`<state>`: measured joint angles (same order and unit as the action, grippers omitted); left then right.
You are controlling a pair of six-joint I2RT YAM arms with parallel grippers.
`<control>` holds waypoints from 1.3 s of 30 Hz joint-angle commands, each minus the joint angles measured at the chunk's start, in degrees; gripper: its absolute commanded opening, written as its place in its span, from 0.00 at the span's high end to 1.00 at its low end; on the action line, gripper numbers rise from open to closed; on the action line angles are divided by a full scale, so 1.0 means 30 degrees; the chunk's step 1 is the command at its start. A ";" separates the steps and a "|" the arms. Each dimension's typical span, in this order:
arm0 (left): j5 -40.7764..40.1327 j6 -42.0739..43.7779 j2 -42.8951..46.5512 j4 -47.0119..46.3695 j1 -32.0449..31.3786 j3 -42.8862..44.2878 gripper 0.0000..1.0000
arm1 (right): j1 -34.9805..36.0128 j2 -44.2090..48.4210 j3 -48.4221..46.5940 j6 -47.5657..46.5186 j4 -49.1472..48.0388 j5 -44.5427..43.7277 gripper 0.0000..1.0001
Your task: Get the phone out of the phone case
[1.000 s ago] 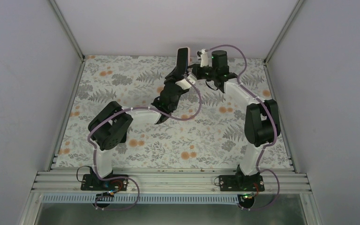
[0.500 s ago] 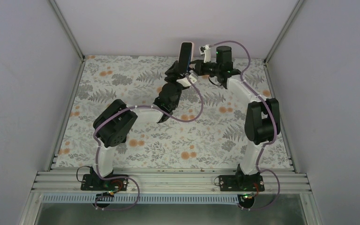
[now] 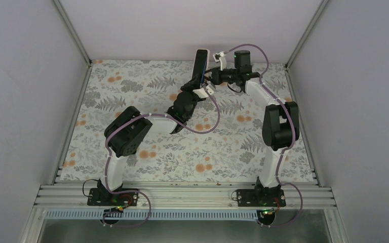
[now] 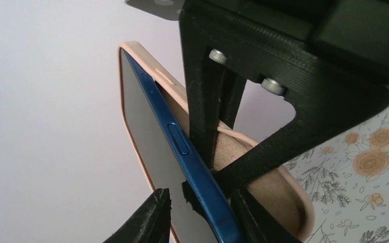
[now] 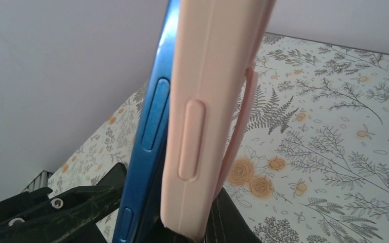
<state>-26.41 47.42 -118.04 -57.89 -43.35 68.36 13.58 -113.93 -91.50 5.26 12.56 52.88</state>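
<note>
A blue phone (image 3: pixel 199 63) with a dark screen stands nearly upright in the air near the back wall, in a peach phone case (image 5: pixel 207 101). My left gripper (image 3: pixel 196 83) is closing on the phone's lower end; its jaws stand either side of the blue edge (image 4: pixel 162 126) in the left wrist view. My right gripper (image 3: pixel 211 76) comes from the right and is shut on the case's side wall (image 4: pixel 278 187). The case has peeled away from the phone (image 5: pixel 154 116) along that side, leaving a gap.
The flowered tablecloth (image 3: pixel 147 91) covers the table below. Grey walls and metal corner posts (image 3: pixel 73 33) close in the back and sides. Both arms' purple cables (image 3: pixel 215 109) loop near the grippers.
My left gripper has partly closed around the phone. My right gripper has stayed shut on the case's edge.
</note>
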 commanded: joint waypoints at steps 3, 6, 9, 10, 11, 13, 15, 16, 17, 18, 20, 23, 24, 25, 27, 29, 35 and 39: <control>-0.4644 0.0029 0.0176 -0.3440 0.3820 0.2259 0.74 | 0.1080 0.1699 0.2744 -0.2465 0.7802 0.9265 0.97; -0.4428 0.0152 0.0285 -0.3558 0.4004 0.2119 0.80 | 0.1104 0.1837 0.2984 -0.2860 0.8108 0.9404 0.98; -0.3882 0.0351 0.0708 -0.4207 0.3999 0.1414 0.85 | 0.1106 0.2012 0.2677 -0.3635 0.8874 0.8288 0.98; -0.3760 0.0276 0.0906 -0.4113 0.4019 0.1274 0.85 | 0.1058 0.1972 0.2491 -0.4112 0.9356 0.7705 0.97; -0.3697 0.0241 0.1069 -0.3962 0.4021 0.1257 0.87 | 0.1001 0.1857 0.2306 -0.4603 0.9863 0.7208 0.97; -0.3536 0.0304 0.1374 -0.3897 0.4021 0.1108 0.92 | 0.0784 0.1667 0.2264 -0.4965 1.0293 0.6281 0.97; -0.3501 0.0174 0.1786 -0.3799 0.4021 0.0819 0.96 | 0.0517 0.1430 0.2066 -0.5202 1.0585 0.5048 0.97; -0.3222 -0.0094 0.2139 -0.3429 0.4021 0.0654 0.98 | 0.0358 0.1295 0.1946 -0.5238 1.0639 0.4155 0.97; -0.2916 -0.0366 0.2516 -0.3108 0.4021 0.0447 0.98 | 0.0122 0.1223 0.1868 -0.5107 1.0576 0.3098 0.97; -0.2709 -0.0634 0.2911 -0.2789 0.4021 0.0209 0.98 | -0.0215 0.1222 0.1840 -0.4903 1.0407 0.1651 0.97; -0.2264 -0.0950 0.3828 -0.2305 0.4021 -0.0426 0.98 | -0.1043 0.1267 0.1933 -0.4511 0.9819 0.0132 0.97; -0.1797 -0.1476 0.5123 -0.0757 0.4049 -0.1095 0.98 | -0.2130 0.0973 0.1621 -0.4843 1.0042 -0.1371 0.97; -0.1676 -0.1648 0.5515 -0.0236 0.4050 -0.1284 0.98 | -0.2474 0.0879 0.1626 -0.4973 1.0077 -0.1855 0.97; -0.1256 -0.1915 0.5960 0.0746 0.4065 -0.1436 0.98 | -0.2660 0.0816 0.1704 -0.5128 1.0015 -0.2190 0.97; -0.1047 -0.2114 0.6747 0.1582 0.4065 -0.1743 0.98 | -0.3018 0.0803 0.1902 -0.5293 0.9764 -0.3023 0.97; -0.0677 -0.2309 0.7611 0.2285 0.4080 -0.2101 0.98 | -0.3345 0.0800 0.2108 -0.5431 0.9572 -0.3261 0.97; -0.0140 -0.2509 0.8502 0.3882 0.4432 -0.2551 0.98 | -0.3611 0.1212 0.2582 -0.5777 0.9611 -0.4324 0.97; 0.0259 -0.2555 0.8750 0.4245 0.4536 -0.2978 0.98 | -0.3810 0.1647 0.3032 -0.6053 1.0005 -0.3585 0.97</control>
<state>-24.53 40.77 -92.82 -42.50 -28.23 60.07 0.67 -111.02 -82.98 -9.13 38.98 41.12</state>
